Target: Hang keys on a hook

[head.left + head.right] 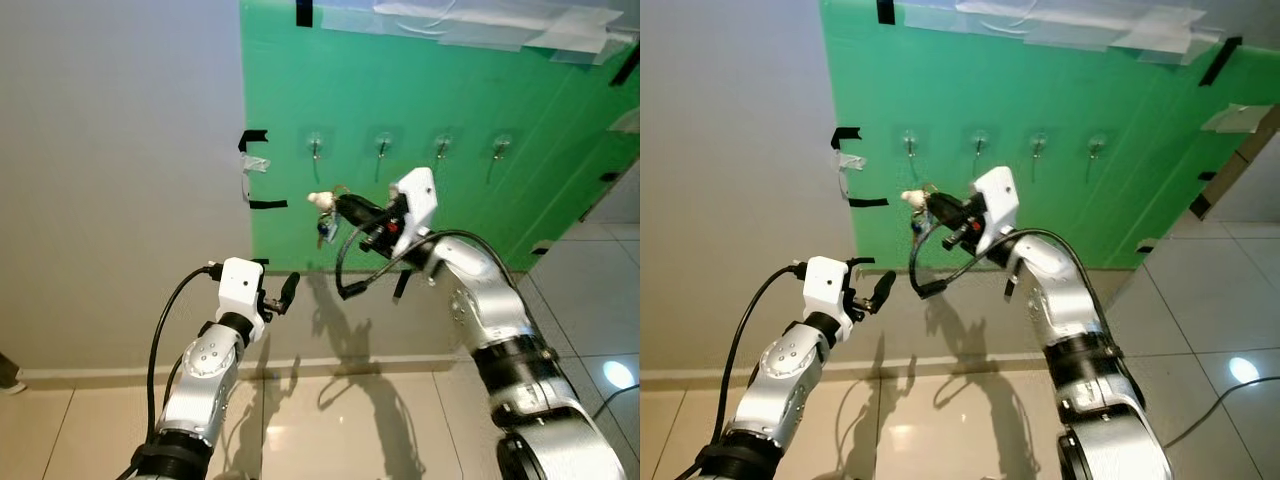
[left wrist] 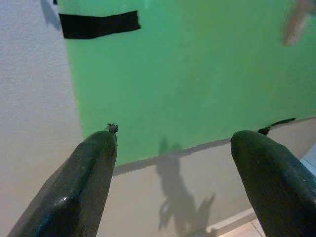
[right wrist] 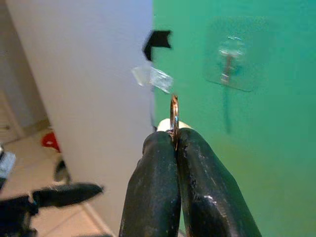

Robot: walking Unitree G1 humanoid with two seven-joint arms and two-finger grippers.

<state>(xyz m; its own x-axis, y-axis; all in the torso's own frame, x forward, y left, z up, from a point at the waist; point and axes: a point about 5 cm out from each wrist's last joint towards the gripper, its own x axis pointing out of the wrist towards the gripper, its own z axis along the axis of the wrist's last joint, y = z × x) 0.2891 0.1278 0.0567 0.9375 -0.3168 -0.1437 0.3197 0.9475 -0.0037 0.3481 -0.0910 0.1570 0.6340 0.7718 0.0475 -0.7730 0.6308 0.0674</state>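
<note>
My right gripper (image 1: 340, 206) is shut on the keys (image 1: 324, 218): a brass ring (image 3: 174, 116) stands up between its fingertips, with a white fob and dark keys dangling below. It is held in front of the green board (image 1: 450, 90), just below the leftmost hook (image 1: 316, 146) of a row of several clear stick-on hooks. In the right wrist view that hook (image 3: 228, 64) lies beyond the ring, apart from it. My left gripper (image 1: 285, 292) is open, low and to the left, with nothing between its fingers (image 2: 84, 182).
The green board is taped to a grey wall (image 1: 120, 180) with black tape strips (image 1: 253, 138). More hooks (image 1: 442, 148) run to the right. A tiled floor (image 1: 330, 420) lies below, and a cable (image 1: 610, 400) trails at the right.
</note>
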